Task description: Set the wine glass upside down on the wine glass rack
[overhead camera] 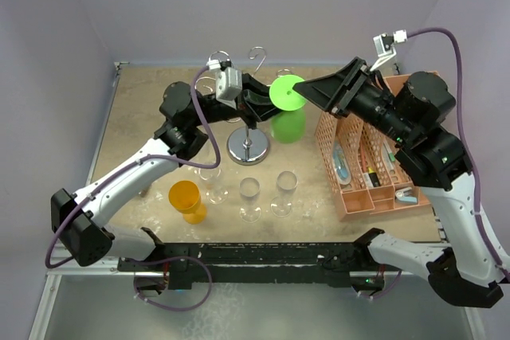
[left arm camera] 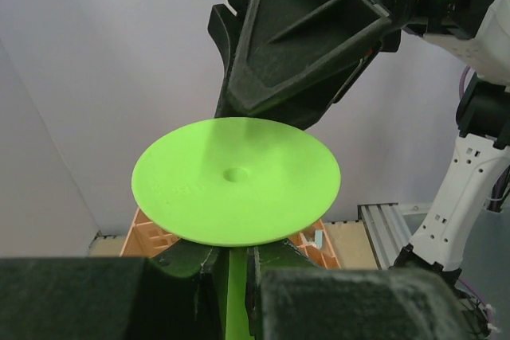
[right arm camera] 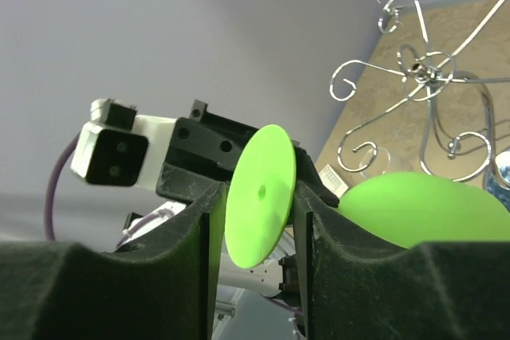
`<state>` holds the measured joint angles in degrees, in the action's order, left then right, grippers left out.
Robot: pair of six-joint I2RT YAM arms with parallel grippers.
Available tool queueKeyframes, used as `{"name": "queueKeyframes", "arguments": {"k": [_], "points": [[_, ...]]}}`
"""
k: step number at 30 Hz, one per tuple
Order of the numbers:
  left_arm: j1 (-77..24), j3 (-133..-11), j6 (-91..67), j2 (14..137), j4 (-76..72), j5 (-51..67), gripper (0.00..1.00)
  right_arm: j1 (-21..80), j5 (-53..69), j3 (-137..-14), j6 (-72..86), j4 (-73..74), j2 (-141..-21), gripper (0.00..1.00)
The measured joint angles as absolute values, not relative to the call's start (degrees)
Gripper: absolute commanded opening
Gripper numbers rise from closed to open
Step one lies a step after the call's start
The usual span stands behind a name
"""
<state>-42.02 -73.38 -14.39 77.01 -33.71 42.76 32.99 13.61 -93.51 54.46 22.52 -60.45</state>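
Note:
The green wine glass (overhead camera: 288, 121) is held upside down beside the wine glass rack (overhead camera: 249, 147), a silver wire stand with scroll arms and a round chrome base. My left gripper (overhead camera: 261, 107) is shut on its stem (left arm camera: 232, 292), just under the round foot (left arm camera: 236, 181). My right gripper (overhead camera: 309, 90) is open, with its fingers (right arm camera: 191, 228) on either side of the foot's edge (right arm camera: 260, 195). The bowl (right arm camera: 426, 209) shows below the rack's curled arms (right arm camera: 430, 77). I cannot tell whether the fingers touch the foot.
An orange lattice organiser (overhead camera: 374, 166) with small items stands at the right and shows in the left wrist view (left arm camera: 151, 232). An orange glass (overhead camera: 187, 199) and three clear glasses (overhead camera: 250, 193) stand in front of the rack.

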Motion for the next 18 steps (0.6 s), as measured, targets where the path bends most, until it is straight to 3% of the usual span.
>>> {"name": "queueKeyframes", "arguments": {"k": [9, 13, 18], "points": [[-42.8, -73.8, -9.2, 77.8, -29.4, 43.0, 0.0, 32.9, 13.5, -88.6, 56.1, 22.7, -59.9, 0.02], [-43.3, -74.0, -8.6, 77.9, -29.5, 43.0, 0.1, 32.9, 13.0, -87.2, 58.6, 21.9, -58.3, 0.0], [-43.5, -77.2, -11.8, 78.8, -25.5, 42.1, 0.31, 32.9, 11.9, -86.2, 59.8, 19.2, -56.8, 0.0]]}}
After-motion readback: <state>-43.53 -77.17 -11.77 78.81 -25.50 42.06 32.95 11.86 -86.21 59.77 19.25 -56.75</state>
